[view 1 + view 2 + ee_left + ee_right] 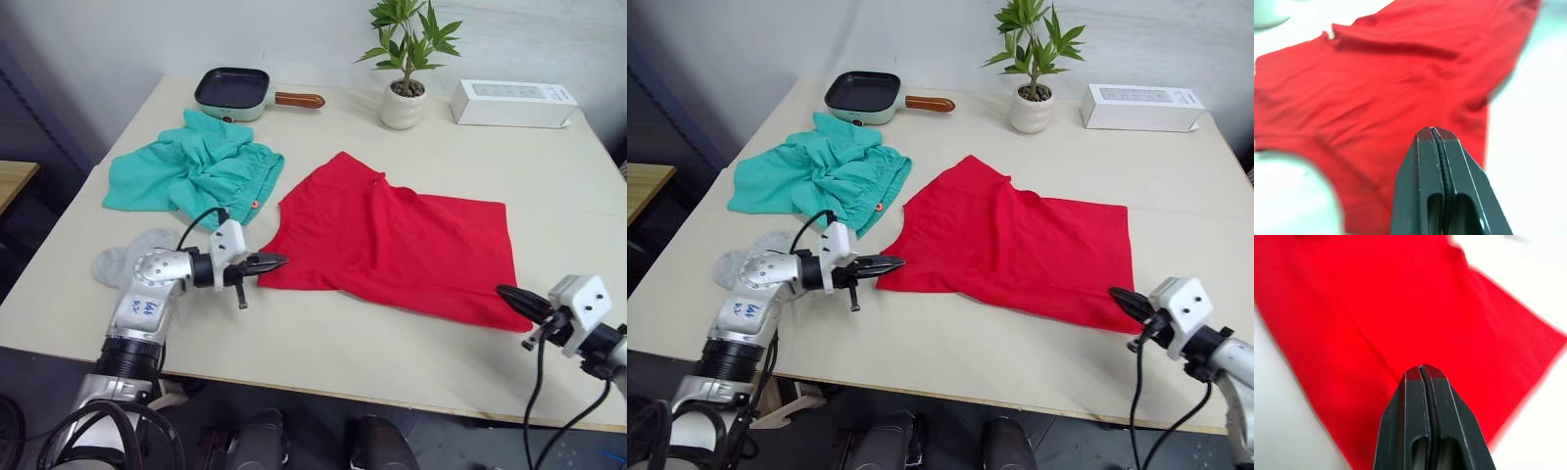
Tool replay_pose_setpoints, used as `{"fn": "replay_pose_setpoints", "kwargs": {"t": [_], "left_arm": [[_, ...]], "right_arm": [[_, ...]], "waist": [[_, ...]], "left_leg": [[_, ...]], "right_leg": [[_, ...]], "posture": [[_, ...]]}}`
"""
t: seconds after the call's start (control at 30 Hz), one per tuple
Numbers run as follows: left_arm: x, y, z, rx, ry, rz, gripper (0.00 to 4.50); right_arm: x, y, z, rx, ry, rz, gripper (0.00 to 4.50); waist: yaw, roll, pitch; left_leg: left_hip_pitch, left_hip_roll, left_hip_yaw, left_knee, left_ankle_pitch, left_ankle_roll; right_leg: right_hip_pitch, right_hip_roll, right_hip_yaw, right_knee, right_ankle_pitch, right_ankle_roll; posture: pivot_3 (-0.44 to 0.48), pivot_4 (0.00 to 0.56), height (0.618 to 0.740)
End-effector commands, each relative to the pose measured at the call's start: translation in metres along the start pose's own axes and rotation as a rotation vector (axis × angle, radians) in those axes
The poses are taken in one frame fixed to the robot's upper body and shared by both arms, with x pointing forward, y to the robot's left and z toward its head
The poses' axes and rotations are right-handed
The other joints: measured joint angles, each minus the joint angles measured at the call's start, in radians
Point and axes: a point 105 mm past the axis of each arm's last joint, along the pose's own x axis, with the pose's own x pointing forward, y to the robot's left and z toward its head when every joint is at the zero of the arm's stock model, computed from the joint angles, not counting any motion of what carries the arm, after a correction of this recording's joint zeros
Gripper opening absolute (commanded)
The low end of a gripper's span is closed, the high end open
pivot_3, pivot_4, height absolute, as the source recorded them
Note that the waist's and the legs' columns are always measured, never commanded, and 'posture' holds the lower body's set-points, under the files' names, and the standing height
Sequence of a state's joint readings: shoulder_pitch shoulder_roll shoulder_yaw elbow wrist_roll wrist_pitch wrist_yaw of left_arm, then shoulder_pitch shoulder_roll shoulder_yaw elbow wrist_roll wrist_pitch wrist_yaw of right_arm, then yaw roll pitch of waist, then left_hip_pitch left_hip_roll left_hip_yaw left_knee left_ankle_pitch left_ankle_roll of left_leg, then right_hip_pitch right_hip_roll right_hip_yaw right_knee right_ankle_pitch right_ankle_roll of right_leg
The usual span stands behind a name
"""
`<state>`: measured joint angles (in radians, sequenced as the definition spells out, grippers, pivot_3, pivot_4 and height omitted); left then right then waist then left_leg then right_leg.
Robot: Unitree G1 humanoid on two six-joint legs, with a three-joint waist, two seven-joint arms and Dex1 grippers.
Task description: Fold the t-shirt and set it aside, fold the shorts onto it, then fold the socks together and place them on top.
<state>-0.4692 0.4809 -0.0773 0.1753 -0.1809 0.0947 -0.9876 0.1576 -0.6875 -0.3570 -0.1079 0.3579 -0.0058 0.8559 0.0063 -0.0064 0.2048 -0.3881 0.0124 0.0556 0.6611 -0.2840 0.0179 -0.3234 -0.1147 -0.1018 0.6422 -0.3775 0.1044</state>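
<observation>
The red t-shirt (392, 245) is spread mid-frame, flanked by the left gripper (274, 261) and right gripper (507, 295), both pressed together and empty.

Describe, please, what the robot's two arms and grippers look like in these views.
Each gripper, left and right, has slim, tapering black jaws on a white block. The left arm has silver joints, a white label with blue handwriting and a looping black cable; black cables also hang from the right wrist.

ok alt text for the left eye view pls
A bright red fabric t-shirt lies partly folded on a beige table, with the left gripper and right gripper, both shut, at its near corners. Teal-green fabric shorts lie behind the left gripper.
</observation>
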Motion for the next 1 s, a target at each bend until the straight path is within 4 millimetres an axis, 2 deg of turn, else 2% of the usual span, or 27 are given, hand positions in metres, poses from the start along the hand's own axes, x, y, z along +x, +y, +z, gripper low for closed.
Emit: {"fn": "replay_pose_setpoints", "kwargs": {"t": [0.03,0.1,0.2,0.3,0.4,0.5,0.6,0.63,0.67,0.73,0.83,1.0], "left_arm": [[0.019,-0.002,-0.004,0.007,0.037,0.058,0.00],[0.023,0.003,-0.017,-0.026,0.099,0.125,0.00],[0.019,-0.006,-0.025,-0.056,0.144,0.108,0.00],[0.005,-0.008,-0.030,-0.046,0.209,0.097,0.00],[-0.012,-0.002,-0.029,-0.056,0.239,0.126,0.00],[-0.019,0.001,-0.014,-0.019,0.188,0.117,0.00],[-0.025,0.001,0.014,0.029,0.068,0.077,0.00],[-0.029,0.000,0.022,0.041,0.041,0.059,0.00],[-0.033,-0.001,0.025,0.045,0.038,0.039,0.18],[-0.042,-0.007,0.022,0.118,0.099,-0.026,0.60],[-0.048,-0.014,0.011,0.195,0.160,-0.095,1.55],[-0.037,-0.013,-0.010,0.322,0.246,-0.112,3.13]], "right_arm": [[0.015,0.028,0.000,0.005,-0.027,0.042,0.01],[0.019,0.032,-0.010,0.009,-0.005,0.021,0.01],[0.008,0.022,-0.029,0.001,0.058,-0.033,0.01],[-0.011,0.002,-0.038,-0.005,0.101,-0.108,0.01],[-0.033,-0.022,-0.044,-0.017,0.151,-0.187,0.01],[-0.052,-0.040,-0.043,-0.042,0.187,-0.212,0.01],[-0.062,-0.056,-0.023,-0.016,0.151,-0.221,0.01],[-0.064,-0.059,-0.015,-0.001,0.133,-0.210,0.17],[-0.065,-0.059,-0.011,-0.003,0.134,-0.176,0.37],[-0.065,-0.051,-0.010,-0.059,0.187,-0.064,0.92],[-0.065,-0.035,-0.016,-0.111,0.266,0.109,1.97],[-0.055,-0.030,-0.032,-0.194,0.333,0.203,3.71]], "waist": [[0.006,0.000,0.000],[0.008,0.000,0.000],[0.010,0.000,0.000],[0.005,0.000,0.000],[0.005,0.000,0.000],[0.002,0.001,0.000],[-0.002,0.001,0.000],[-0.003,0.001,0.000],[-0.005,0.001,0.000],[-0.008,0.001,0.000],[-0.006,0.001,0.000],[0.000,0.001,0.000]], "left_leg": [[0.000,0.000,0.000,0.000,0.000,0.000],[-0.002,-0.001,0.001,0.000,0.000,0.000],[-0.002,-0.001,0.001,0.000,0.000,0.000],[0.000,0.000,0.001,-0.001,0.000,0.000],[0.002,0.000,0.002,-0.004,0.000,0.000],[0.003,0.000,0.002,-0.008,0.001,-0.001],[0.002,0.000,0.002,-0.013,0.003,-0.002],[0.002,0.000,0.002,-0.013,0.003,-0.002],[0.002,0.000,0.002,-0.013,0.003,-0.002],[0.002,0.000,0.002,-0.013,0.003,-0.002],[0.003,0.000,0.002,-0.014,0.003,-0.002],[0.002,0.000,0.003,-0.013,0.003,0.000]], "right_leg": [[0.000,0.000,0.000,0.000,0.000,0.000],[-0.003,0.000,0.000,0.000,0.000,0.000],[-0.002,0.000,0.000,0.001,0.000,0.000],[-0.002,0.000,0.001,0.001,0.000,0.000],[0.000,0.000,0.001,-0.001,0.000,0.000],[-0.001,0.000,0.001,-0.004,0.001,-0.001],[-0.002,0.000,0.000,-0.005,0.001,-0.003],[-0.002,0.000,0.000,-0.005,0.001,-0.003],[-0.002,0.000,0.000,-0.006,0.001,-0.003],[-0.002,0.000,0.000,-0.006,0.001,-0.003],[-0.002,0.001,-0.001,-0.007,0.001,-0.003],[-0.001,0.000,0.000,-0.012,0.004,-0.001]], "posture": [[0.000,0.150,0.740],[0.000,0.150,0.740],[0.000,0.150,0.740],[0.000,0.150,0.740],[0.000,0.150,0.740],[0.000,0.150,0.740],[0.000,0.150,0.740],[0.000,0.150,0.740],[0.000,0.150,0.740],[0.000,0.150,0.740],[0.000,0.150,0.740],[0.000,0.150,0.740]]}}
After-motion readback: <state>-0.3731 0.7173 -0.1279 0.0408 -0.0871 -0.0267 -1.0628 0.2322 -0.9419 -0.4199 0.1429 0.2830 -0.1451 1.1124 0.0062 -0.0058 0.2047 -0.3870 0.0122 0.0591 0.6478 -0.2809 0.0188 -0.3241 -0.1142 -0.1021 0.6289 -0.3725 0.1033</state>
